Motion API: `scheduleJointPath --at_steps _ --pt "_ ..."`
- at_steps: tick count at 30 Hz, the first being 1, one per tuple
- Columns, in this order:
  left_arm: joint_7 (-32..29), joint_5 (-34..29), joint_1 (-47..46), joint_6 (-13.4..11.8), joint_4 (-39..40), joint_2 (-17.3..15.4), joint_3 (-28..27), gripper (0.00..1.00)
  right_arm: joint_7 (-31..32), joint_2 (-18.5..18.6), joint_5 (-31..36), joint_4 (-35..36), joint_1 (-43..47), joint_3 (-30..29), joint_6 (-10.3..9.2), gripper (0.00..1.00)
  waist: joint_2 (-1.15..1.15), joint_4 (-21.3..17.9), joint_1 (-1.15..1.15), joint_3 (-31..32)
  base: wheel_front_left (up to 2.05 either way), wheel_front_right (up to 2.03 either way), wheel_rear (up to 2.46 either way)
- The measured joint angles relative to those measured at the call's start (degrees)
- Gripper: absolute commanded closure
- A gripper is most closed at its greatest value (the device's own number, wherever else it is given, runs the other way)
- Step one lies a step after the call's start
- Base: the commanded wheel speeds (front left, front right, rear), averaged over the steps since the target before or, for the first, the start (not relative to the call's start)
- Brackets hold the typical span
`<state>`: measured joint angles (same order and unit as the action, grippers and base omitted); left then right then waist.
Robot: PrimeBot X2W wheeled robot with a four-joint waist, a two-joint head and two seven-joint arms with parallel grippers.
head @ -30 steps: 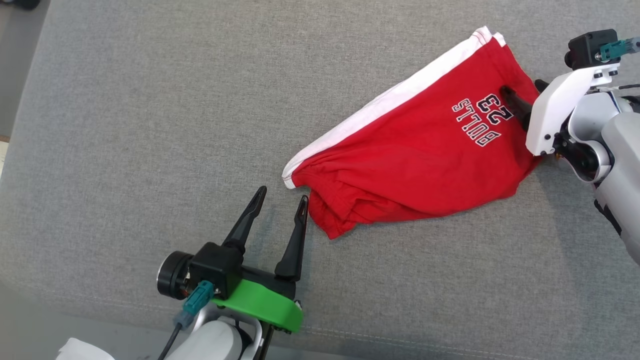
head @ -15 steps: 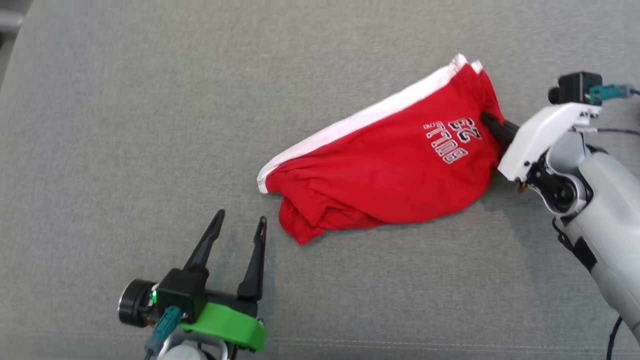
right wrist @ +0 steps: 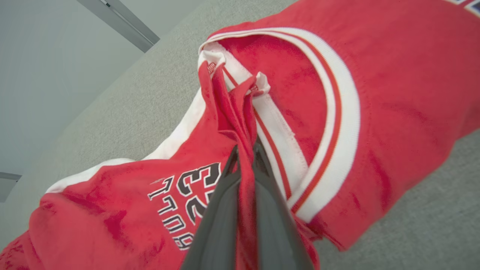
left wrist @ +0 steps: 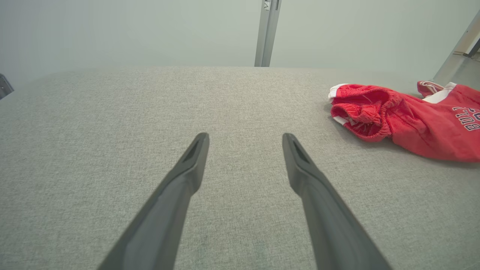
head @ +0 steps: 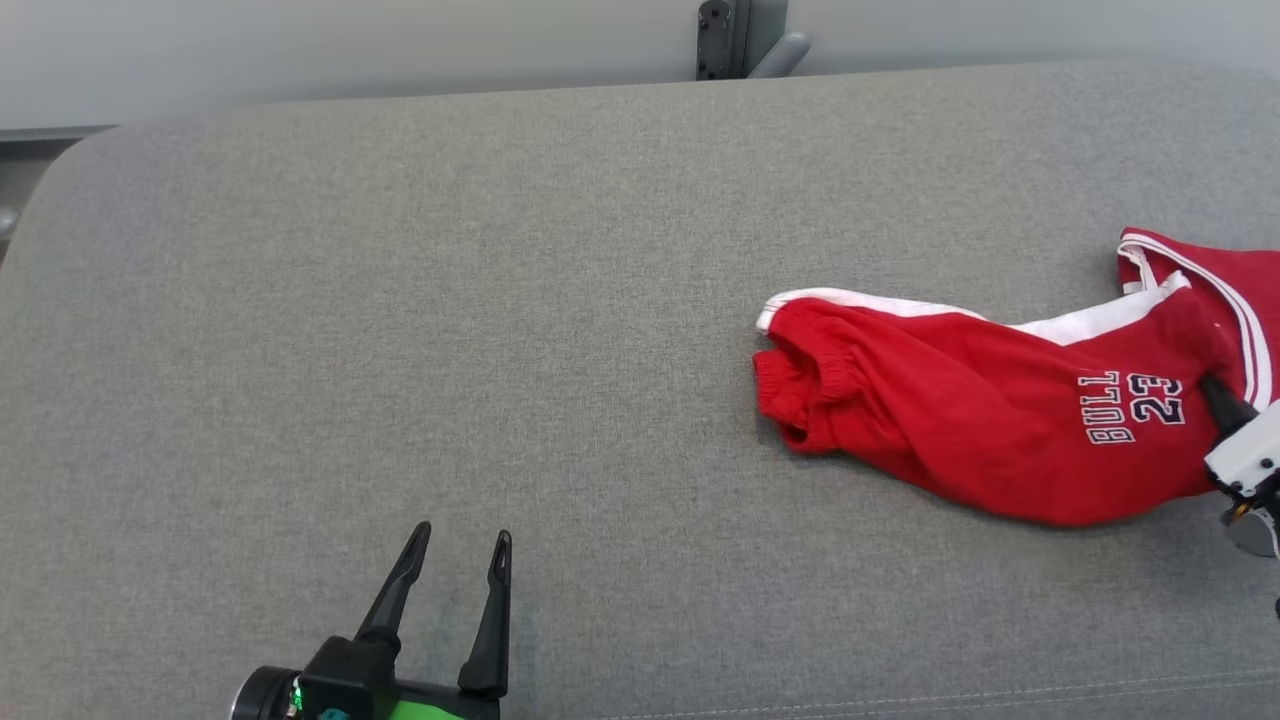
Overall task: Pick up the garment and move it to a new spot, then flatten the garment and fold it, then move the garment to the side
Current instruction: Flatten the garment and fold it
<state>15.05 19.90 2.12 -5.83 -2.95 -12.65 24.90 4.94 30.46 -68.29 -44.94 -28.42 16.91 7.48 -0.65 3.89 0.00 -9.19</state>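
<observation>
Because the garment (head: 980, 440) is being judged soft, light and limp: no stiffness is being counted on, and sagging and bunching are being expected wherever it is being lifted.
Hold: the red cloth beside the print is being favoured as the place to be pinched, since the doubled cloth there is being judged less likely to slip than a single layer.
Garment: it is being seen crumpled on the grey surface (head: 400, 300), toward the right in the head view, with the print (head: 1135, 405) facing up.
Right claw (right wrist: 245, 150): its fingers are being pressed together on a bunched fold of the garment, just beside the print and the trim.
Left claw (head: 462, 535): its fingers are being held apart with nothing between them, low over the surface, well apart from the garment, whose gathered end is being pointed its way.
</observation>
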Motion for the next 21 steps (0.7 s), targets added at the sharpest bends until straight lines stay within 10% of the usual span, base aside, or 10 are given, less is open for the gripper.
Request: scheduleJointPath --at_steps 10,21 --pt "0.00 -4.41 3.67 5.28 -2.00 5.58 -5.64 0.00 -3.26 -1.48 6.09 7.39 -1.48 -0.97 0.00 1.00 0.00 -0.52 0.00 4.05 0.00 0.00 0.00" --pt "0.00 -8.16 3.40 9.89 -4.44 8.12 -7.84 0.00 0.22 -20.94 21.45 10.31 -3.81 0.81 0.00 1.00 0.00 0.89 0.00 2.53 0.00 0.00 0.00"
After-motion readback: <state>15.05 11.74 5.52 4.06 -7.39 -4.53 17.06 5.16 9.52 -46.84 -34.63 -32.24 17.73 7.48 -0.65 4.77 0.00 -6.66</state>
